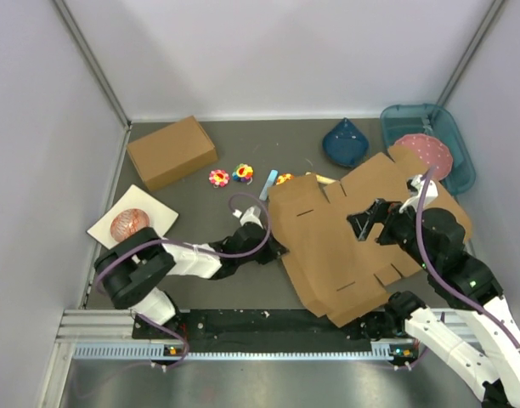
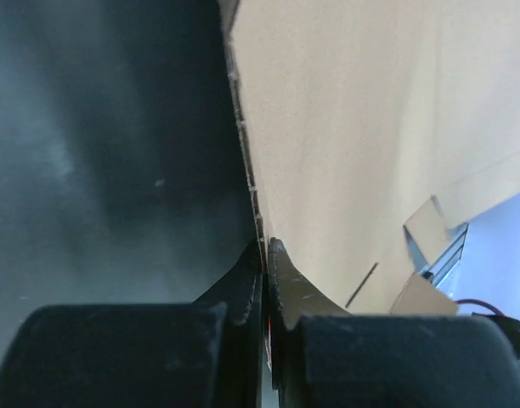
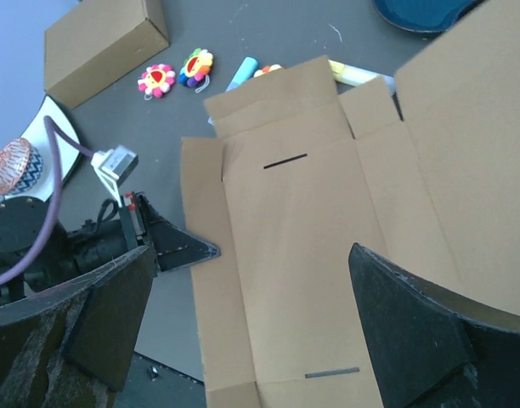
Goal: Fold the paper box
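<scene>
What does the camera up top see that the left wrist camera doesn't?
Only the top view shows the thick brown box, a pink flower toy, the blue tray and the right gripper, open above the cardboard. Only the left wrist view shows, up close, the left gripper pinched shut on the cardboard's edge. Both show the paper box, an unfolded sheet, and the dark table.

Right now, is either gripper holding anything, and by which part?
The left gripper pinches the paper box by its left edge. The right gripper is open, holding nothing.
</scene>
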`<state>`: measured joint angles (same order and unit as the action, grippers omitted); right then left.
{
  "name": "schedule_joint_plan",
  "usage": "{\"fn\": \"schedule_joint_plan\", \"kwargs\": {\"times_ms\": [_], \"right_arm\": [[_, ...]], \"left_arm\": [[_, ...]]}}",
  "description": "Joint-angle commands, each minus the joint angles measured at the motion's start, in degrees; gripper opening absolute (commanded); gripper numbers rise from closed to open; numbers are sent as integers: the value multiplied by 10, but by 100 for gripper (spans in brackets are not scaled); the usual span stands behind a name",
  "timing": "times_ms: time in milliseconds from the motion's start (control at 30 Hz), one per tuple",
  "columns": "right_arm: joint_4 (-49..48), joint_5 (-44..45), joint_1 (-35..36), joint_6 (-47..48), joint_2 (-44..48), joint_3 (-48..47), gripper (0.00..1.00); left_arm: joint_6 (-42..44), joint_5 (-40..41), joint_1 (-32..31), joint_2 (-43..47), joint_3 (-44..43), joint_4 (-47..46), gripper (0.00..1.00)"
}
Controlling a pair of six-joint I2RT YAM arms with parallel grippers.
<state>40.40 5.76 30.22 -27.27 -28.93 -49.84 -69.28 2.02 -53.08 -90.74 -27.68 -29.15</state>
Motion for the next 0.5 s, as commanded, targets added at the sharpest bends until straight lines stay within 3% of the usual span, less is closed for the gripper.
{"fn": "schedule_joint_plan", "kwargs": {"times_ms": [0, 100, 167, 300, 333, 467], "right_arm": [[-18, -4, 0, 3, 5, -17, 97], [-15, -22, 1, 12, 4, -49, 96], [-12, -37, 1, 14, 1, -77, 96], [-12, -95, 1, 27, -11, -125, 96], [-21, -140, 1, 30, -12, -139, 96], [-44, -231, 0, 29, -15, -161, 96]], "left_arm": [[134, 39, 0, 119, -61, 128, 0], [258, 55, 7, 218, -113, 186, 0], [325, 18, 18, 252, -160, 250, 0], [459, -123, 103, 264, -352, 433, 0], [475, -223, 127, 256, -379, 494, 0], [533, -413, 249, 176, -498, 620, 0]]}}
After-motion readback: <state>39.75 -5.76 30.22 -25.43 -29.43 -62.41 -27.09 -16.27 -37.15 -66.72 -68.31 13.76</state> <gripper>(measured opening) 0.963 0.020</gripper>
